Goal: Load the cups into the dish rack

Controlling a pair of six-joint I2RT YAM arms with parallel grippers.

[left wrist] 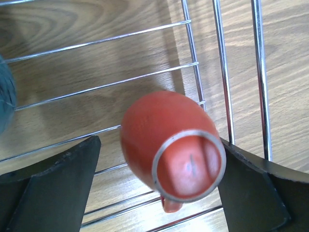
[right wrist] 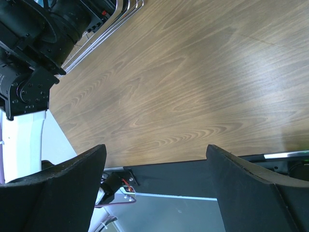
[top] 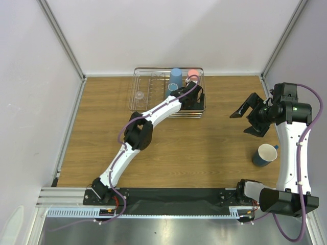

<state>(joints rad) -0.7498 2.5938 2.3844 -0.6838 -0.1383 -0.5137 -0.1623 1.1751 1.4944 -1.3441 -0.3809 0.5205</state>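
Observation:
The small orange cup point(left wrist: 159, 126) stands upside down on the bars of the dish rack point(left wrist: 223, 72), between the fingers of my left gripper point(left wrist: 159, 191). The jaws are open: the left finger stands well off the cup, the right finger is right beside it. In the top view the left gripper point(top: 196, 100) is over the rack's point(top: 137, 104) right end and hides the orange cup. A light blue tumbler point(top: 176, 76), a pink tumbler point(top: 192, 74) and a clear glass point(top: 139, 95) stand in the rack. The dark blue white-lined mug point(top: 264, 154) is on the table at the right. My right gripper point(top: 246, 121) is open and empty above the table.
A teal cup's side shows at the left edge of the left wrist view point(left wrist: 5, 96). The right wrist view shows my open right gripper point(right wrist: 157, 193) over bare wood and the black front strip point(right wrist: 193, 176), with dark arm parts point(right wrist: 29, 48) at upper left. White walls enclose the table.

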